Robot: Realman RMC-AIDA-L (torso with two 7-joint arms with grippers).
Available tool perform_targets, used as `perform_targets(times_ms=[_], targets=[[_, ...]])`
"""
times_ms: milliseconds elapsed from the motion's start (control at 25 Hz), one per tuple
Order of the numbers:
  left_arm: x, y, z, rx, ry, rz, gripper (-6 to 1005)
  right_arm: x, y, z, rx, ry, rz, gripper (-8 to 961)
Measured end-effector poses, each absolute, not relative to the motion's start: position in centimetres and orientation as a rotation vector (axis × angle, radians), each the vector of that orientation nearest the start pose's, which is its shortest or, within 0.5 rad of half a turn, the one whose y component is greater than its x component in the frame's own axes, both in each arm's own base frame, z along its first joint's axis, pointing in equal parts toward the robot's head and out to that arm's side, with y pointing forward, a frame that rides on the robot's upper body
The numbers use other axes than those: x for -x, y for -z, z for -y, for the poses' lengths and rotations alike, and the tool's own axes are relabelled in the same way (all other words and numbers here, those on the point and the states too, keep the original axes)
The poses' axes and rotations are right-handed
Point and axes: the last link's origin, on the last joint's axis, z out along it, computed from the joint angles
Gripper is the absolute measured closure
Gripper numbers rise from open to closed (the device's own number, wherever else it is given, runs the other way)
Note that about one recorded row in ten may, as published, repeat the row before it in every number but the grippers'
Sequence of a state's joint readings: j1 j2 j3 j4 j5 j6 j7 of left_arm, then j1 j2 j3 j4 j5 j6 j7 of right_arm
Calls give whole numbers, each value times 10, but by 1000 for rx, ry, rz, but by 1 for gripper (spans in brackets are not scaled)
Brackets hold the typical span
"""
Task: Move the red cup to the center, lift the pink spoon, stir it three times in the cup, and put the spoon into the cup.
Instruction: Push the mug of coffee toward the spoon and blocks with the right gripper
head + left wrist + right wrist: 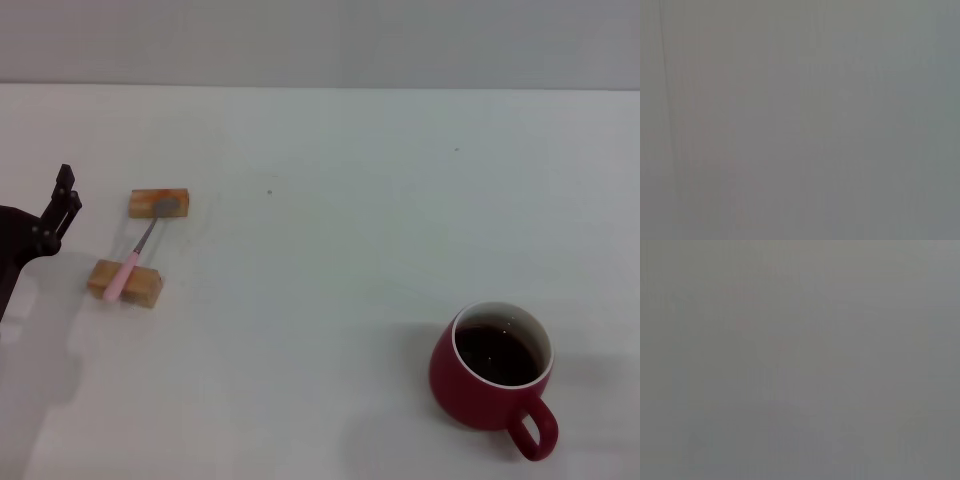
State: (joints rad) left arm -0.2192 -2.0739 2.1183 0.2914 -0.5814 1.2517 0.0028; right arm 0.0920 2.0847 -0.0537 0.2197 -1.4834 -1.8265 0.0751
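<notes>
Head view: the left gripper reaches in at the table's left edge, its arm cut off by the frame; its fingers stand wide open, holding nothing. Just right of them the pink spoon bridges two wooden blocks. The red cup stands far right of them, handle toward the robot. The right gripper is out of sight. Both wrist views show only featureless grey.

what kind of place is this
Probably a robot test bench, not a kitchen: a bare white table, a spoon propped on two wooden blocks, a cup, the left gripper nearby.
</notes>
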Motion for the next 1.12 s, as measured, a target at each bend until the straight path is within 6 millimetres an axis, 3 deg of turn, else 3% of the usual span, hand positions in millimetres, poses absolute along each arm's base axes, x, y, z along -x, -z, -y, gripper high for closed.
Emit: perform_targets(times_ms=[440, 760, 1120], targets=[[343, 12, -276, 1587, 626, 410, 165, -344, -1, -168, 1382, -855, -386, 345], [344, 12, -276, 1589, 623, 410, 165, -362, -6, -160, 1250, -745, -480, 398], [343, 18, -280, 1621, 607, 423, 165, -367, -4, -153, 1281, -722, -495, 790]])
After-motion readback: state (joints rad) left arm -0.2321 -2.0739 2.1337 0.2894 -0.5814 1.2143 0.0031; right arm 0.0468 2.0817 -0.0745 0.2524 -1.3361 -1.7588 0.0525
